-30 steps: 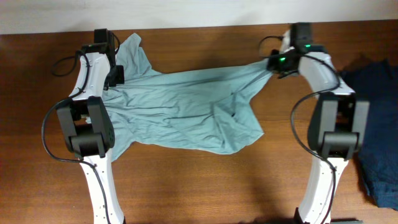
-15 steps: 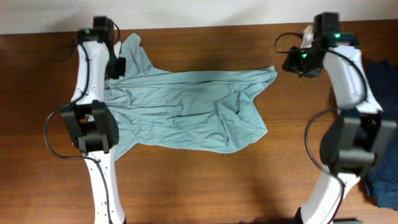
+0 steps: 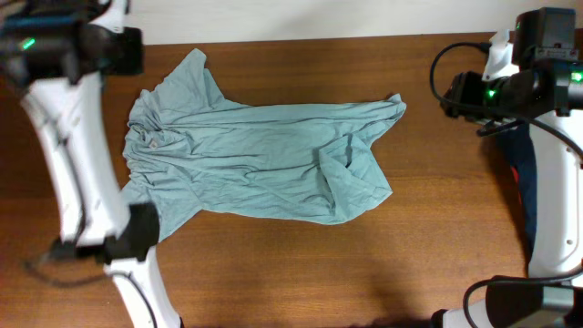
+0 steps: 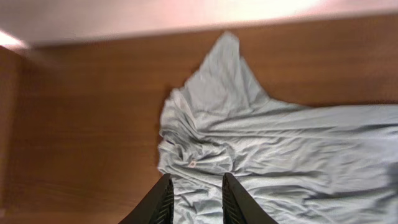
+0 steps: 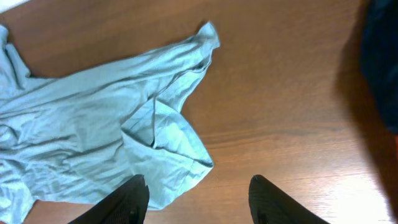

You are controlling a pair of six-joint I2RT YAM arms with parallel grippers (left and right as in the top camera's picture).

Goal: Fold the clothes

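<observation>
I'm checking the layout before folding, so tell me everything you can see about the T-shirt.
The T-shirt is pale grey-blue, plain, thin and wrinkly. It lies spread out sideways on the wooden table, neck to the robot's left, hem to its right. One sleeve points toward the far edge, the other toward the near side. The hem's near corner is bunched and folded over. Only the table touches it; the left gripper and right gripper hang open above, clear of it.

text: none legible | T-shirt (image 3: 264,159) — plain | table (image 3: 273,264) — unmarked
</observation>
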